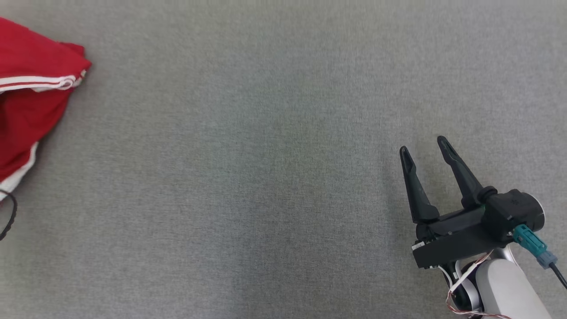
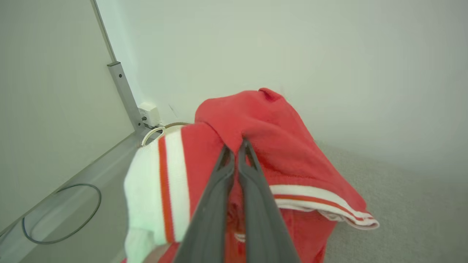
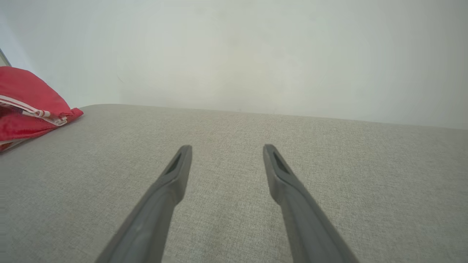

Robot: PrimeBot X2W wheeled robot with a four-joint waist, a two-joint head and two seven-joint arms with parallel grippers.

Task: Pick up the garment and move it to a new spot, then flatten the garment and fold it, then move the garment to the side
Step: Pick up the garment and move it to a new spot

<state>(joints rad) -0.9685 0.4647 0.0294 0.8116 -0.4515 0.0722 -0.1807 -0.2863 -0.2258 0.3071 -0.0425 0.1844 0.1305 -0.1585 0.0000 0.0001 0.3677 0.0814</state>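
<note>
The garment (image 1: 31, 102) is red with white-and-red striped trim, bunched at the far left edge of the grey table (image 1: 266, 177) in the head view. In the left wrist view my left gripper (image 2: 237, 146) is shut, its two fingertips pinching a fold of the red garment (image 2: 278, 146), which drapes around the fingers. My right gripper (image 1: 425, 148) hovers open at the lower right of the head view, far from the cloth. The right wrist view shows the right gripper (image 3: 226, 148) with its fingers spread over bare table and the garment (image 3: 29, 102) at the far left.
A dark cable loop (image 1: 9, 217) lies at the table's left edge. In the left wrist view a metal post (image 2: 124, 91) and a white fitting (image 2: 149, 112) stand by the pale wall behind the garment, with a cable ring (image 2: 60, 213) lower left.
</note>
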